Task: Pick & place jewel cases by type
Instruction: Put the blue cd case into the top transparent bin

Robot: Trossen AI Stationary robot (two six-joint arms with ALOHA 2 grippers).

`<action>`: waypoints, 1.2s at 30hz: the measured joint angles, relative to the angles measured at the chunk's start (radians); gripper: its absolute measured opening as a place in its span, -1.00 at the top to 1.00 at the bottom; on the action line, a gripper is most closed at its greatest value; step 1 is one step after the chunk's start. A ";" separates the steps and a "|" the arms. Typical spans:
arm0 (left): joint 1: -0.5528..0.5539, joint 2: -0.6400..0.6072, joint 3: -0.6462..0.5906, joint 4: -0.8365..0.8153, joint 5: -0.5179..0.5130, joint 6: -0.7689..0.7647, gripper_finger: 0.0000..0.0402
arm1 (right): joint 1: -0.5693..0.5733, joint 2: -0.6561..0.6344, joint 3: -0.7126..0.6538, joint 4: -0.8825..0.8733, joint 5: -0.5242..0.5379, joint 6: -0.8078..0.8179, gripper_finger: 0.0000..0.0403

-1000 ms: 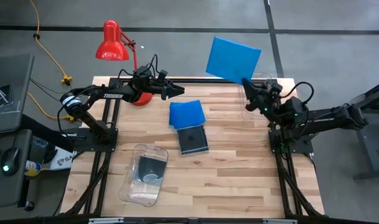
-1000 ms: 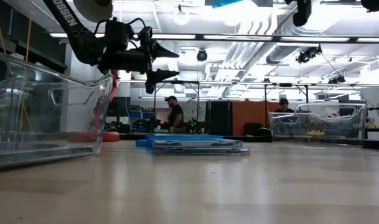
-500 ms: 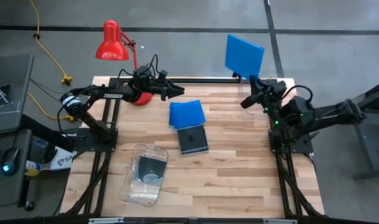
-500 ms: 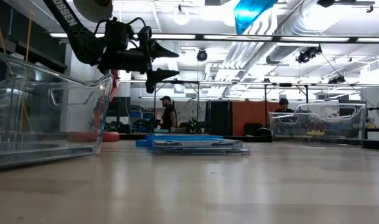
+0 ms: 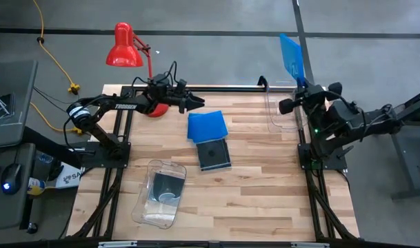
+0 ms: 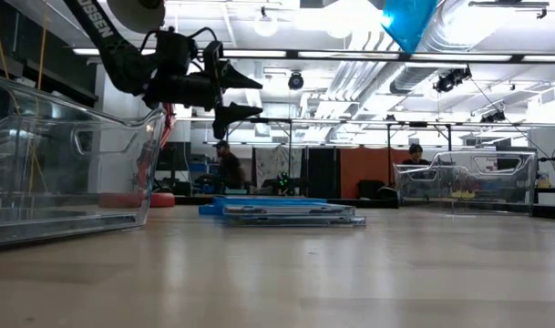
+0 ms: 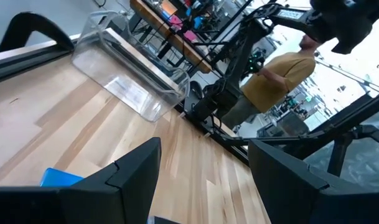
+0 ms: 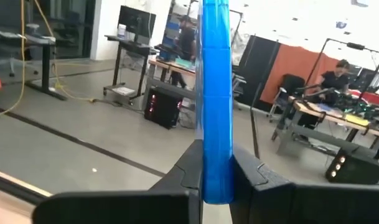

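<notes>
My right gripper (image 5: 301,83) is raised above the clear bin (image 5: 281,108) at the table's far right and is shut on a bright blue jewel case (image 5: 291,58), which shows edge-on in the right wrist view (image 8: 216,93) and high up in the low view (image 6: 407,20). On the table's middle lie blue jewel cases (image 5: 207,126) and a dark jewel case (image 5: 214,154), flat on the wood. Another dark case lies in the near-left clear bin (image 5: 159,192). My left gripper (image 5: 196,102) hovers open over the far left part, above the table (image 6: 245,96). My right gripper pinches the blue jewel case between its two fingers (image 8: 188,168), one on each flat face, at the case's edge nearest the wrist (image 8: 216,186). The case is lifted clear and stands on edge, sticking out past the fingertips toward the table's far side.
A red desk lamp (image 5: 123,47) stands at the far left corner behind my left arm. The far-right bin shows in the left wrist view (image 7: 130,71) and the low view (image 6: 464,182). People stand in the room beyond (image 7: 273,78). Bare wood spreads across the near right.
My right gripper has swung toward the table's right and far edge, over the far-right bin, and has turned about. The blue case it carries showed its broad face from above before and now stands edge-on. My left arm has kept still.
</notes>
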 joint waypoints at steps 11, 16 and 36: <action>-0.033 0.000 0.000 -0.013 -0.008 0.018 -0.19 | -0.105 0.010 0.000 -0.046 0.000 0.223 0.89; -0.045 0.000 0.000 -0.019 -0.012 0.018 -0.19 | -0.132 0.021 0.000 -0.072 -0.001 0.311 0.89; -0.065 0.000 0.000 -0.024 -0.004 0.013 -0.19 | -0.136 0.041 0.000 -0.496 -0.024 0.869 0.89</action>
